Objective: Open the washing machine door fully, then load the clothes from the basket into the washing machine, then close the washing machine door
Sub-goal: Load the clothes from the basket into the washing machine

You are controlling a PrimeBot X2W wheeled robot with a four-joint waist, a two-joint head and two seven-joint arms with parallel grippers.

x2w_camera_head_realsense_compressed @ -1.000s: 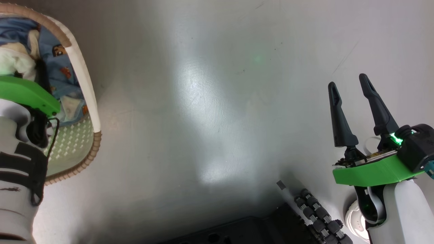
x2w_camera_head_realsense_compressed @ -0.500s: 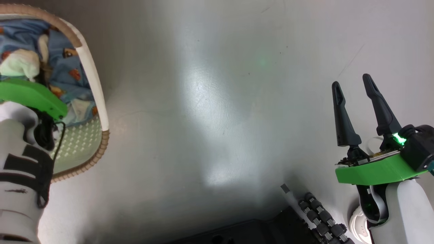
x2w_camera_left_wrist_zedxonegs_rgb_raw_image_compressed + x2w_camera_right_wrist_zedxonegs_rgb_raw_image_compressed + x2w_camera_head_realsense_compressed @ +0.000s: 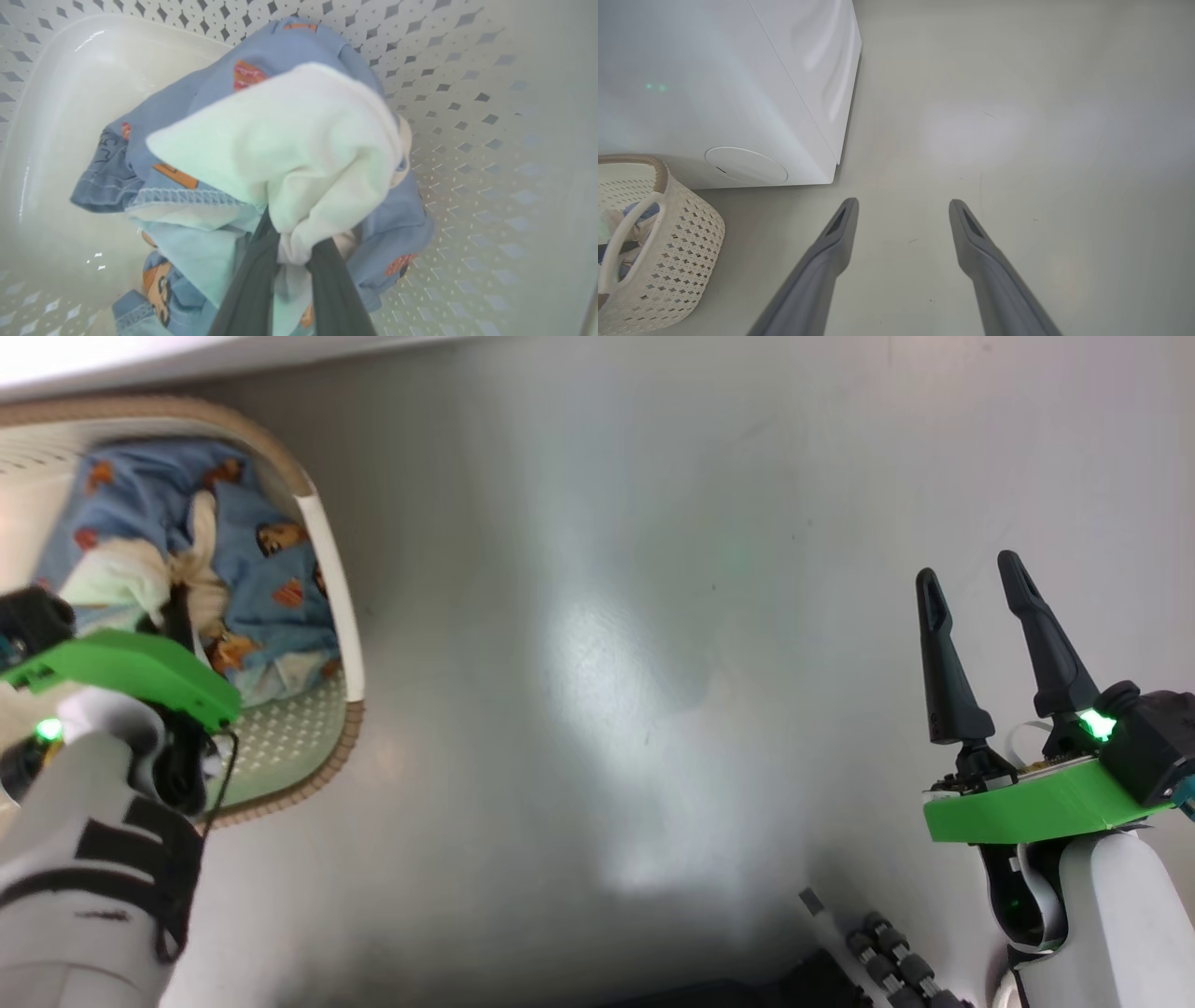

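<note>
I'm looking at the right gripper (image 3: 965, 569), which is showing two long, tapering black fingers (image 3: 943, 663) on a bright green wedge-shaped mount (image 3: 1027, 807), with a rounded black housing (image 3: 1144, 737) beside it that is glowing with a small green light (image 3: 1094, 723). The left forearm (image 3: 84, 775) is wearing a pale shell banded by black straps (image 3: 121, 821), and a thin black cable (image 3: 219, 784) is looping off its own green mount (image 3: 131, 667). Low at my base, a row of small black rollers (image 3: 887, 971) is peeking in.

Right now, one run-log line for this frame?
phase: load, grasping | left claw: shut on clothes, inside basket | right claw: open, empty, above floor | washing machine: beside basket
</note>
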